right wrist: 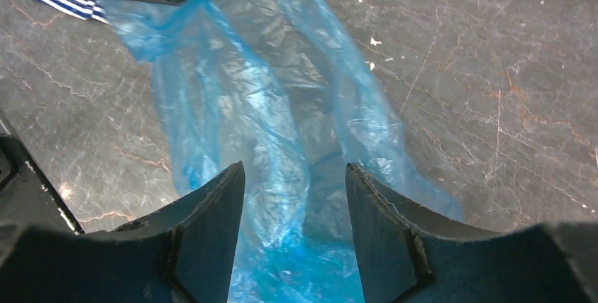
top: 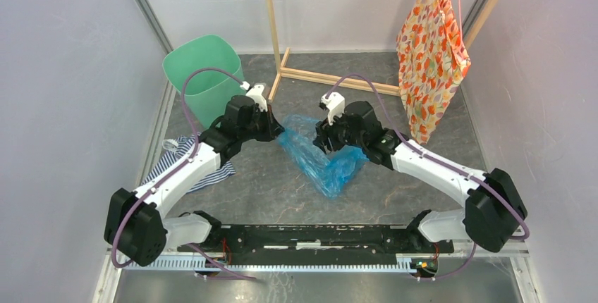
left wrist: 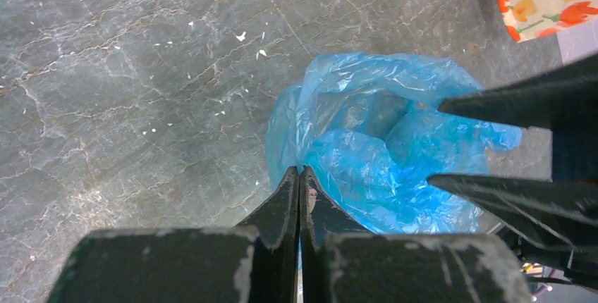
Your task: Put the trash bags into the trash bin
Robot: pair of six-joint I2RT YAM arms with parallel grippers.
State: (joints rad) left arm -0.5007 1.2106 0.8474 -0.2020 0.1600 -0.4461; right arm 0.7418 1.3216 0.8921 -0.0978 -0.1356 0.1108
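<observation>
The light-blue crinkly trash bag (top: 331, 165) lies bent on the dark table between my two arms. My left gripper (top: 278, 132) is at the bag's left end, its jaws pressed together (left wrist: 301, 170) with a pinch of the bag film (left wrist: 374, 141) caught at the tips. My right gripper (top: 324, 139) hovers over the bag's upper middle, open, and the bag (right wrist: 233, 106) runs between its spread fingers (right wrist: 295, 169) without being gripped. The mint-green trash bin (top: 201, 70) stands at the back left, behind the left arm, and nothing shows inside it.
A blue-and-white striped cloth (top: 176, 158) lies under the left forearm. An orange floral fabric (top: 430, 56) hangs at the back right from a wooden frame (top: 317, 76). Pale walls close in both sides.
</observation>
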